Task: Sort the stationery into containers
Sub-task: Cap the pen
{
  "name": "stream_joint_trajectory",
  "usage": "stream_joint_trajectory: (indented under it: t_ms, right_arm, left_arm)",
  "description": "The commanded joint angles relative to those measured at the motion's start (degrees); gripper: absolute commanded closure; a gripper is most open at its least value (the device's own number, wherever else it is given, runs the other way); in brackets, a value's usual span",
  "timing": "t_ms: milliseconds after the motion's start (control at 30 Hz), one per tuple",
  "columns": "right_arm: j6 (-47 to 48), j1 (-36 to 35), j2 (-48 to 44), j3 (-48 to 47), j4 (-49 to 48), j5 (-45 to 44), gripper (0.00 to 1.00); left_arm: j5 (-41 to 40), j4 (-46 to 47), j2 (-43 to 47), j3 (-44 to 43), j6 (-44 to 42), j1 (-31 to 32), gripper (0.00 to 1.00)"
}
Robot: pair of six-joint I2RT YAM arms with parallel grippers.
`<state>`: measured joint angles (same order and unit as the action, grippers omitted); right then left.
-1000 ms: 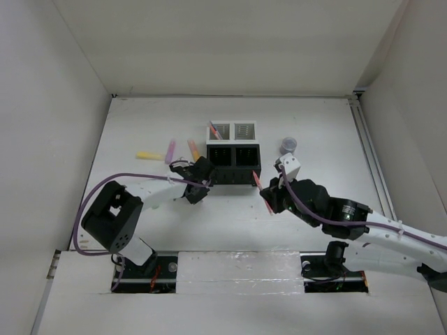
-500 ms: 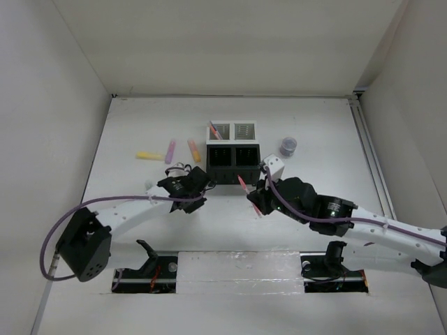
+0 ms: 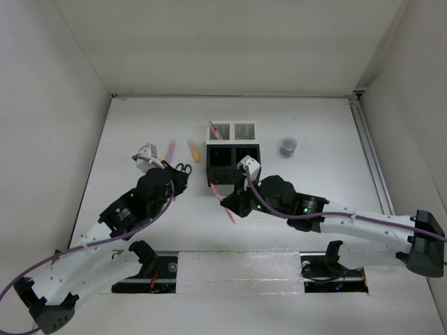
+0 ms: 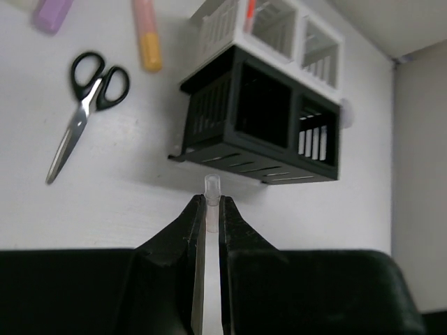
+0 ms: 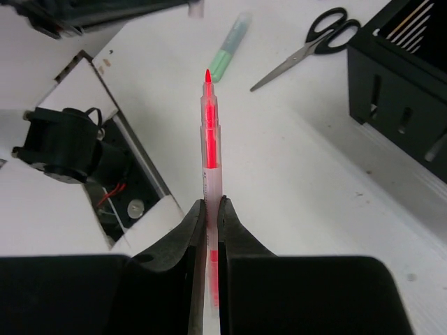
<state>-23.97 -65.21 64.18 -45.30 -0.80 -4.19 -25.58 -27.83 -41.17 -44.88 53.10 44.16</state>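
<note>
Red pen (image 5: 208,132) sits clamped in your right gripper (image 5: 208,204), its long axis slanting far-left, tip beside the black containers (image 3: 235,162) lying just far-right; your left gripper (image 4: 208,203) pinches a clear pen (image 4: 211,185) cap.

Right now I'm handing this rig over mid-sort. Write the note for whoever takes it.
Left gripper: shut on a small clear pen cap, pointing at the organiser.
Right gripper: shut on a red pen, on the organiser's near side.
Done: one pen stands in the left white compartment.
Left: the held pen and pen cap, plus the scissors, pink highlighter, orange highlighter, green highlighter and grey round item, all but the held two lying on the table.
</note>
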Motion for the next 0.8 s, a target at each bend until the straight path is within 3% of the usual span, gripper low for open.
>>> stream_joint_trajectory:
  t_ms: [0, 133, 400, 767]
  right_arm:
    - [-4.8, 0.4, 2.4, -1.7, -9.7, 3.4, 1.0]
    - [-6.9, 0.4, 4.5, -1.7, -13.5, 6.4, 1.0]
    - [-8.5, 0.4, 10.5, -1.7, -26.1, 17.6, 1.0]
    - [-8.4, 0.4, 10.7, -2.9, -27.2, 13.4, 1.0]
  left_arm:
    - [-0.4, 9.5, 5.6, -1.2, -9.0, 0.0, 1.0]
    - [-3.0, 8.7, 8.6, -1.9, -9.0, 0.0, 1.0]
    - [4.2, 10.8, 12.5, -2.4, -13.5, 0.0, 1.0]
    - [9.1, 12.8, 14.2, -1.1, -15.4, 0.0, 1.0]
